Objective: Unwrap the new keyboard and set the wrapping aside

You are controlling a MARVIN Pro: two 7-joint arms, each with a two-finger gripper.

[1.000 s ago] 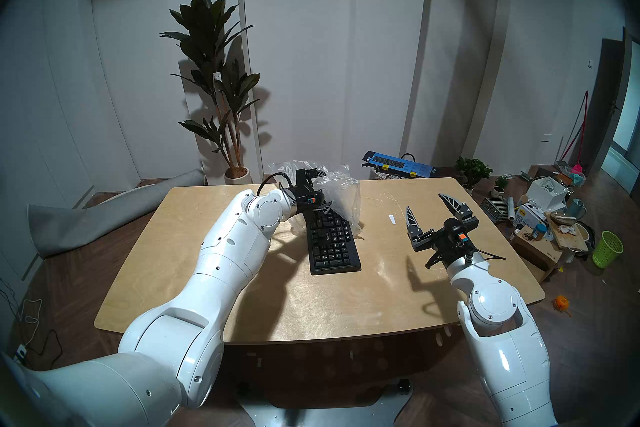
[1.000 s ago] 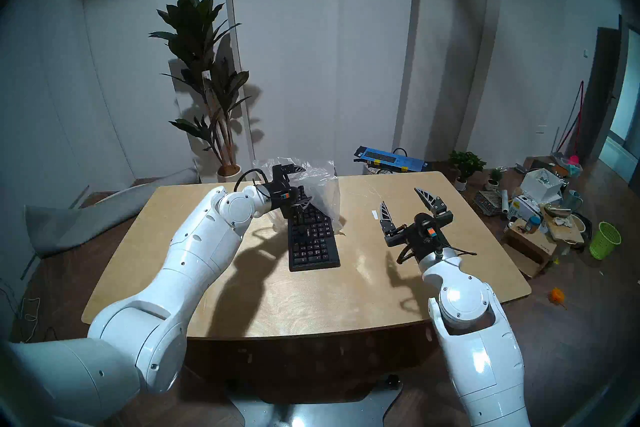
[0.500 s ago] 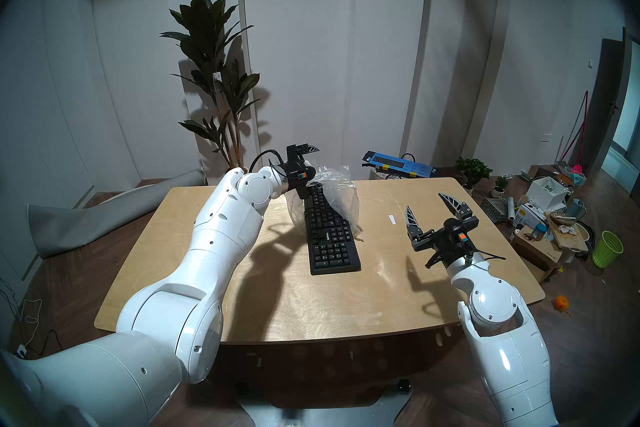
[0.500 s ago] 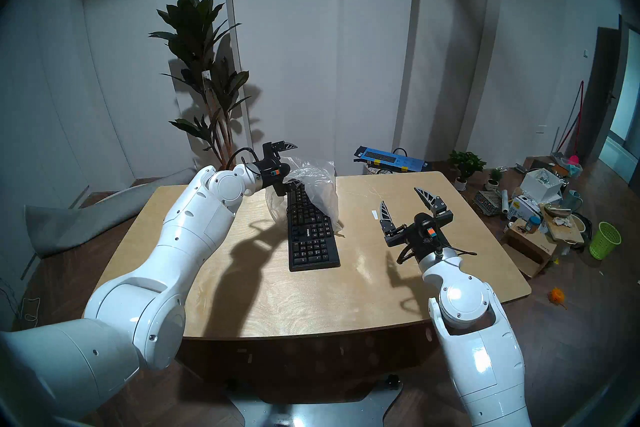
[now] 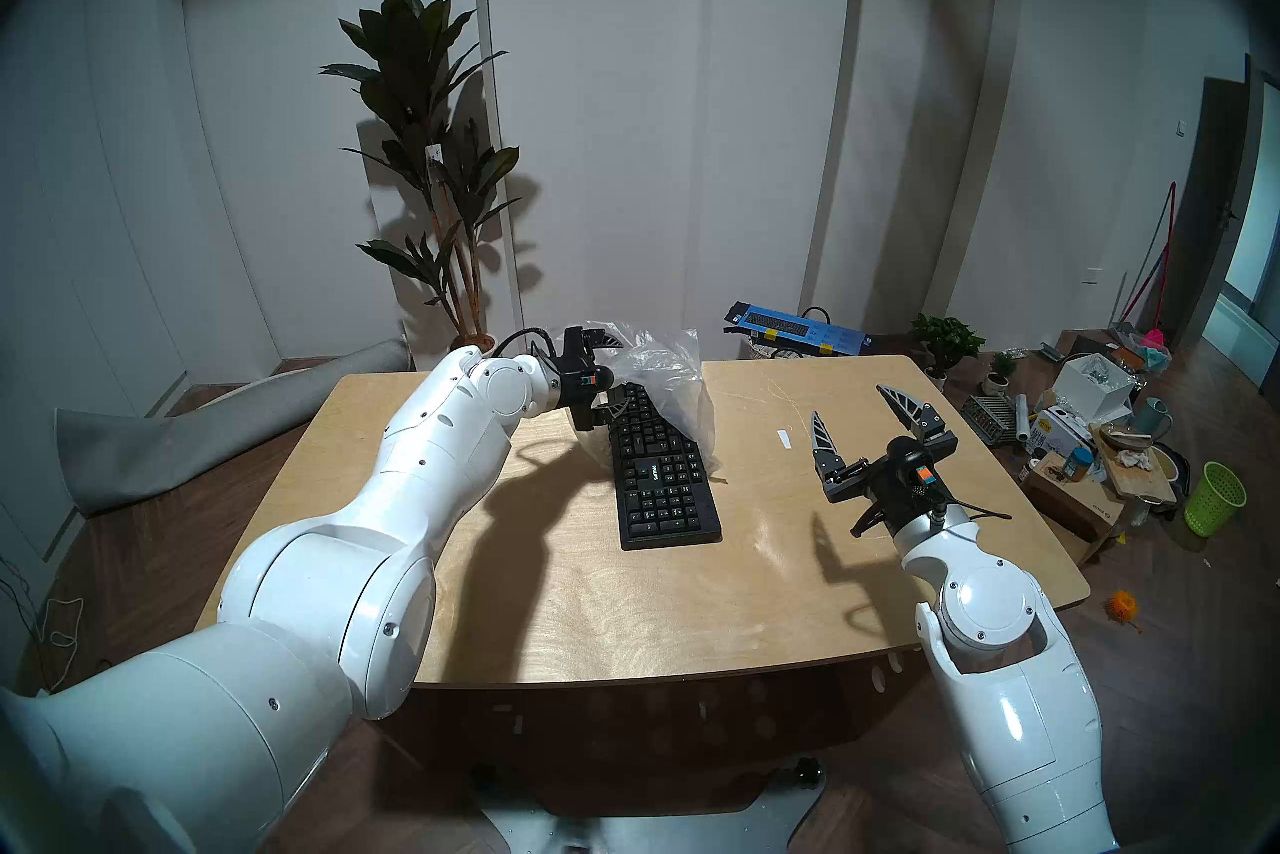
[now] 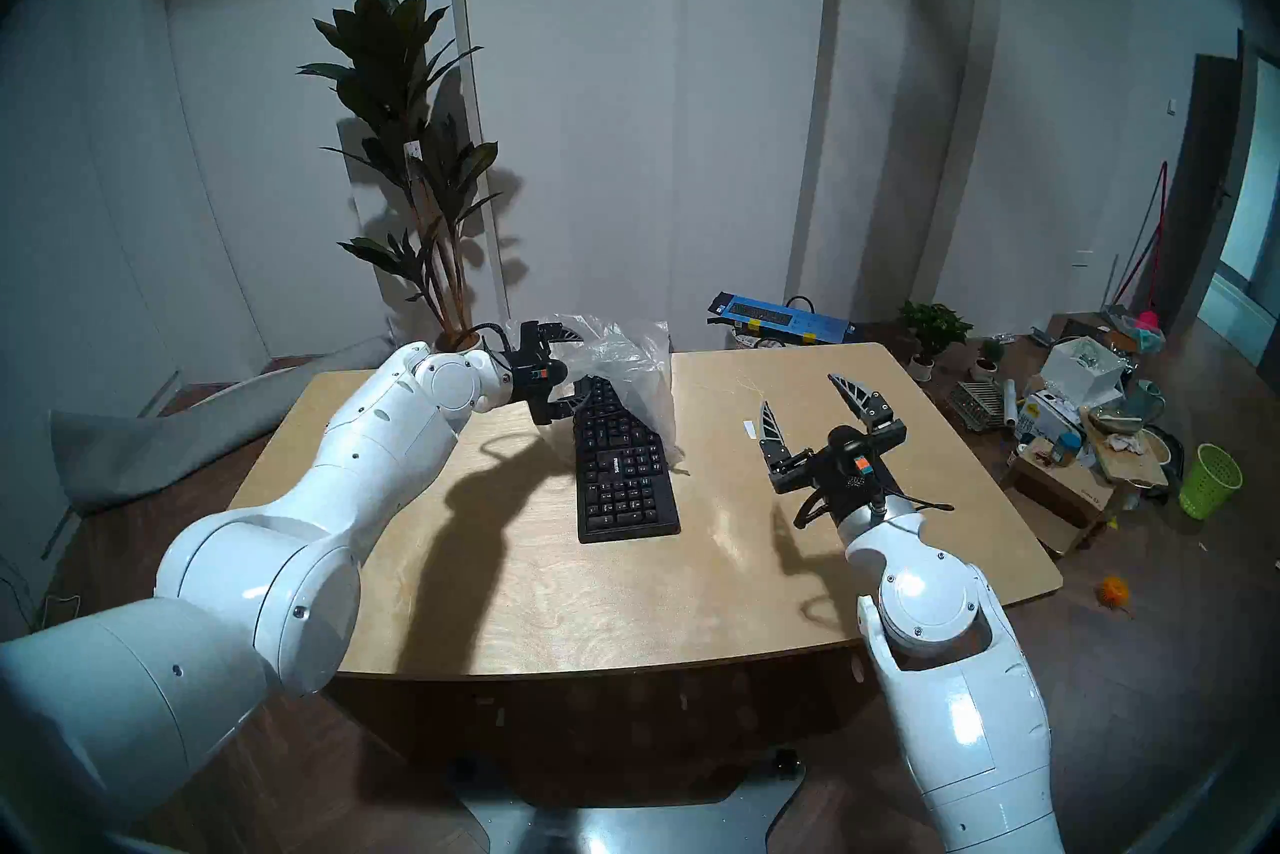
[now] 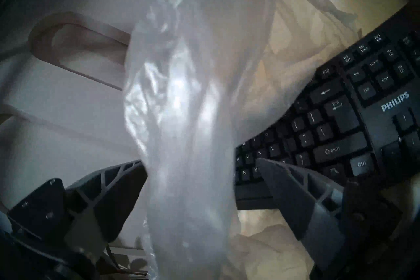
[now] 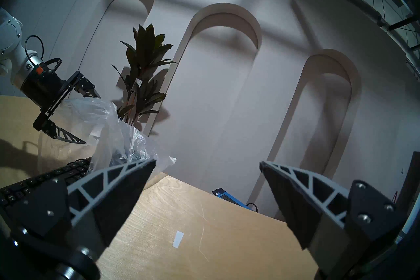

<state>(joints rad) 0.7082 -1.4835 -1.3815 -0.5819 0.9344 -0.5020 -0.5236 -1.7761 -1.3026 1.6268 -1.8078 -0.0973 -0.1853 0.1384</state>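
1. My left gripper [image 5: 611, 373] stands with its fingers spread, a fold of the wrapping [image 7: 188, 113] between them, not yet pinched; I judge I am lining up a grasp to draw it off.
2. The keyboard [image 5: 661, 475] lies flat on the table [image 5: 623, 610], its far end just beside my lower finger and under the bag, its near end bare.
3. The wrapping is thin, clear and crinkled; the keyboard is rigid, matte black.
4. My right gripper [image 5: 869, 426] hangs wide apart and empty, well clear.

Keyboard [image 5: 663, 478] on table [image 5: 554, 596]; wrapping [image 5: 675, 378] over far end.
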